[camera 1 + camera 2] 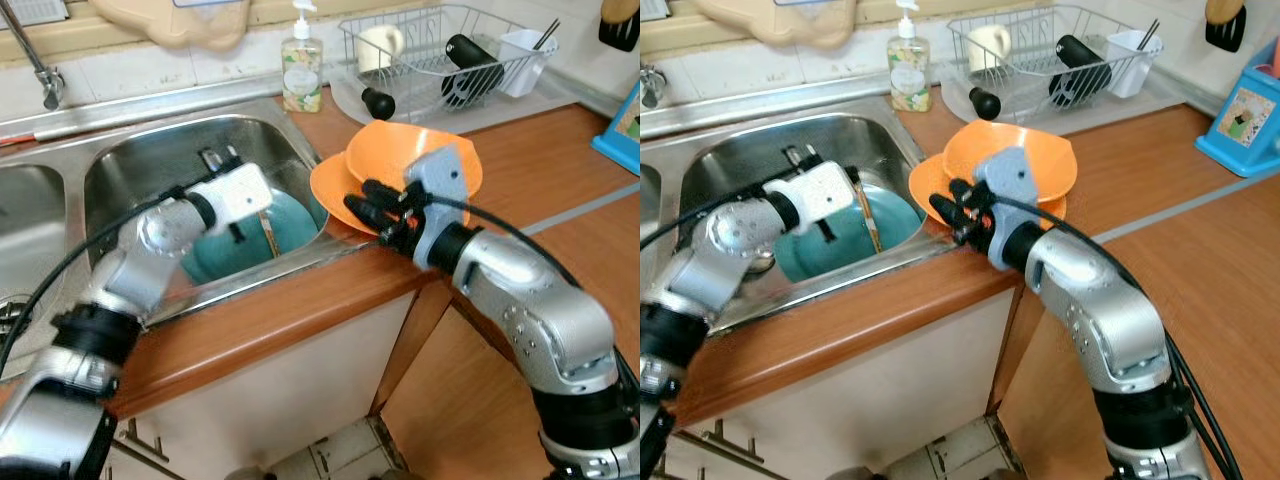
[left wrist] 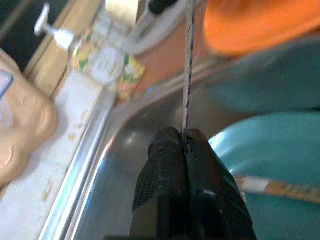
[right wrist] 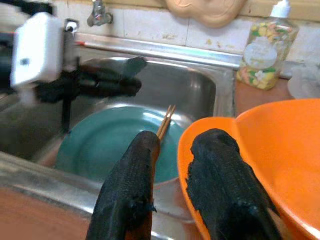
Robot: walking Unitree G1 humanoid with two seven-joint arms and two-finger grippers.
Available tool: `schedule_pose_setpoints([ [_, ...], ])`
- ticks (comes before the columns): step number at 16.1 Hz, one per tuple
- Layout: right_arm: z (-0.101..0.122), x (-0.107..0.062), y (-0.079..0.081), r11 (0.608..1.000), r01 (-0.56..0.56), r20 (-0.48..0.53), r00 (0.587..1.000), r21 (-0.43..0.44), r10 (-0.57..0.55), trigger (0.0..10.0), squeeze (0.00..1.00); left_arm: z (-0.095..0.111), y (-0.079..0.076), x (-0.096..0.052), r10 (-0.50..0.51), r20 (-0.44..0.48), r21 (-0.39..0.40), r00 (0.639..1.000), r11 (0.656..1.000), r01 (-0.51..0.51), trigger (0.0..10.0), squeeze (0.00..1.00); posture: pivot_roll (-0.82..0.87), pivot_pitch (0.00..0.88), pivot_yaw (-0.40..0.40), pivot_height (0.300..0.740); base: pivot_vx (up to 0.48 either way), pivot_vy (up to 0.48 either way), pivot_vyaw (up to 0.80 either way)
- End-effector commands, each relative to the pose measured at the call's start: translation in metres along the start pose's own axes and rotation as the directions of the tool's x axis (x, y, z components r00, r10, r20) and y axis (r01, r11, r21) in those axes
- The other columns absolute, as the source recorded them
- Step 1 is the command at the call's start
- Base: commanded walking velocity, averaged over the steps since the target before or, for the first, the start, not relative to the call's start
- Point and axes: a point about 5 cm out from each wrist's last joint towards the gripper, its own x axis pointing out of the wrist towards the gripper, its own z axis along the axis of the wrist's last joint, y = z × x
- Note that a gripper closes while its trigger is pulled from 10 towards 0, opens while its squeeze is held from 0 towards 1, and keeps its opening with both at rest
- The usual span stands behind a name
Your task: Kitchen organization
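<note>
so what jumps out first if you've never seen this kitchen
The bright orange bowl, stacked on an orange plate at the counter edge beside the sink, with the right pincer open around the plate's rim. In the sink, the left pincer hangs over a teal plate.

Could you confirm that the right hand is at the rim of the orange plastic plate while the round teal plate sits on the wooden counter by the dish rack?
Not quite. The right hand is indeed at the rim of the orange plastic plate, but the round teal plate lies inside the stainless steel sink basin, not on the wooden counter. The left eye view shows it there, beneath the left hand.
</note>
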Motion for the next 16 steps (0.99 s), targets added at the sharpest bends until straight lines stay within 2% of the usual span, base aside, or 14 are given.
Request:
schedule_pose_setpoints([
  [1,0.004,-0.001,0.005,0.999,-0.023,0.013,1.0,-0.039,0.024,10.0,0.0,-0.007,0.007,0.002,0.015,-0.044,0.001,0.999,1.0,-0.015,0.0,0.0,-0.14,0.0,0.043,0.74,0.0,0.0,0.0],
  [2,0.003,-0.001,0.008,0.998,-0.043,0.009,0.999,-0.048,0.043,10.0,0.0,-0.014,0.005,0.006,-0.018,-0.09,-0.013,0.996,1.0,0.017,0.0,0.0,-0.14,0.0,0.043,0.74,0.0,0.0,0.0],
  [3,0.003,0.0,0.011,0.997,-0.06,0.006,0.998,-0.053,0.061,10.0,0.0,-0.019,0.003,0.009,-0.041,-0.123,-0.04,0.991,0.999,0.037,2.0,0.0,-0.14,0.0,0.04,0.74,0.0,0.0,0.0],
  [4,0.002,0.0,0.014,0.995,-0.076,0.003,0.997,-0.058,0.076,10.0,0.0,-0.024,-0.001,0.013,-0.072,-0.161,-0.05,0.984,0.997,0.064,6.0,0.0,-0.14,0.0,0.04,0.74,0.0,0.0,0.0],
  [5,0.001,0.001,0.015,0.994,-0.088,-0.005,0.996,-0.068,0.088,10.0,0.0,-0.031,-0.007,0.015,-0.114,-0.204,-0.103,0.972,0.99,0.094,10.0,0.0,-0.14,0.0,0.039,0.74,0.0,0.0,0.0],
  [8,-0.001,-0.001,0.019,0.992,-0.104,-0.015,0.995,-0.076,0.103,10.0,0.0,-0.049,-0.018,0.019,-0.153,-0.321,-0.174,0.935,0.98,0.1,10.0,0.0,-0.15,0.0,0.045,0.74,0.0,0.0,0.0],
  [10,-0.002,-0.003,0.02,0.991,-0.106,-0.022,0.994,-0.077,0.105,10.0,0.0,-0.053,-0.022,0.019,-0.182,-0.343,-0.214,0.921,0.97,0.112,10.0,0.03,-0.16,0.0,0.047,0.74,0.0,0.0,0.0],
  [11,-0.003,-0.004,0.021,0.991,-0.105,-0.023,0.994,-0.078,0.104,10.0,0.0,-0.054,-0.024,0.019,-0.204,-0.344,-0.237,0.916,0.963,0.126,10.0,1.0,-0.16,0.0,0.047,0.74,0.0,0.0,0.0],
  [13,-0.002,-0.005,0.02,0.992,-0.098,-0.02,0.995,-0.082,0.096,10.0,0.0,-0.056,-0.027,0.019,-0.229,-0.347,-0.246,0.91,0.958,0.148,10.0,1.0,-0.16,0.0,0.047,0.74,0.0,0.0,0.0],
  [16,0.006,-0.005,0.012,0.994,-0.053,0.015,0.998,-0.092,0.054,10.0,0.0,-0.055,-0.021,0.02,-0.204,-0.341,-0.244,0.918,0.962,0.123,10.0,1.0,-0.16,0.0,0.045,0.74,0.0,0.0,0.0],
])
